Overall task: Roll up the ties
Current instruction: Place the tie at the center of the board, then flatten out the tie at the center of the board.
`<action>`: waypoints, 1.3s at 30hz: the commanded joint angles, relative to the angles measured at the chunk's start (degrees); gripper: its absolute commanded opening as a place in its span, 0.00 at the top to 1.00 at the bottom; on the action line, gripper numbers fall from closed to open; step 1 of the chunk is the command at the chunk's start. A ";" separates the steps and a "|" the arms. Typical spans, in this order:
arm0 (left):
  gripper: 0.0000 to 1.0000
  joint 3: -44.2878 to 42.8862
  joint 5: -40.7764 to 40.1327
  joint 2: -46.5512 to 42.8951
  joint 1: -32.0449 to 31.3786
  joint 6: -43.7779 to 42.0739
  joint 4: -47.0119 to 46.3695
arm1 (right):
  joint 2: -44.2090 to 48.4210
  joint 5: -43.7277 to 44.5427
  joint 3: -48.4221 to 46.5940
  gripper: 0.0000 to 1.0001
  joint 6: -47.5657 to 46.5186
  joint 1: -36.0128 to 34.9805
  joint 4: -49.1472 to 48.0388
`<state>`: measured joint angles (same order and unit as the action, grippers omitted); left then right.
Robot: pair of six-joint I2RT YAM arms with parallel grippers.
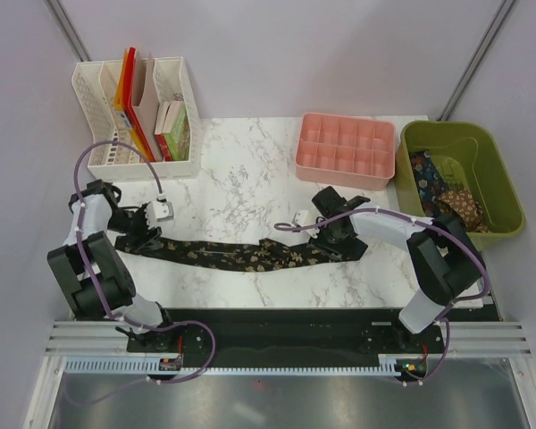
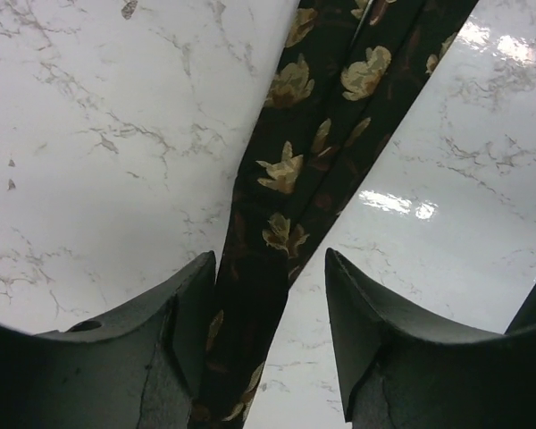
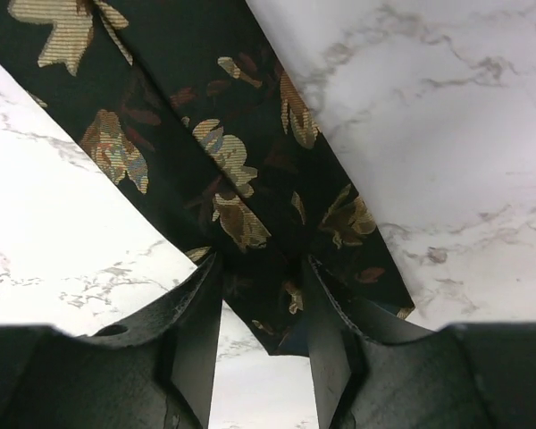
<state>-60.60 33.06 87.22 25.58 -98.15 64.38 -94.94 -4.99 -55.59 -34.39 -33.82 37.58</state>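
Observation:
A dark tie with gold-brown flowers lies lengthwise across the marble table. My left gripper is low over its narrow left end. In the left wrist view the narrow strip runs between my fingers, against the left finger, with bare table up to the right finger; the jaws are open. My right gripper is at the wide right end. In the right wrist view the wide end is gathered between my fingers, which are partly open. More patterned ties lie in the green bin.
A green bin stands at the back right. A pink compartment tray is beside it. A white file rack with books and folders stands at the back left. The table's near edge runs just in front of the tie.

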 commanded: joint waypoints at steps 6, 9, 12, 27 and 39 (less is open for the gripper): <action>0.40 -12.17 5.43 4.80 4.73 3.50 3.90 | 2.30 -15.12 -17.87 0.36 14.65 1.83 4.26; 0.37 -13.41 7.02 3.84 6.41 -0.18 7.33 | 2.04 -18.65 -21.39 0.37 24.76 0.87 0.22; 0.36 -9.11 6.58 1.21 6.50 -1.69 6.90 | 0.64 -15.06 -21.66 0.40 32.86 -3.07 -5.58; 0.34 -0.23 6.93 -2.93 6.41 0.06 2.78 | -17.73 2.79 -32.73 0.54 34.83 -15.92 -8.84; 0.32 -0.49 7.28 -1.18 6.41 0.68 1.63 | -23.80 3.06 -33.53 0.58 34.83 -16.19 -8.58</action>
<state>-60.66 38.85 86.08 32.01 -96.77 67.02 -117.84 -1.87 -86.94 -0.19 -49.78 29.52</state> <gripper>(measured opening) 0.668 0.412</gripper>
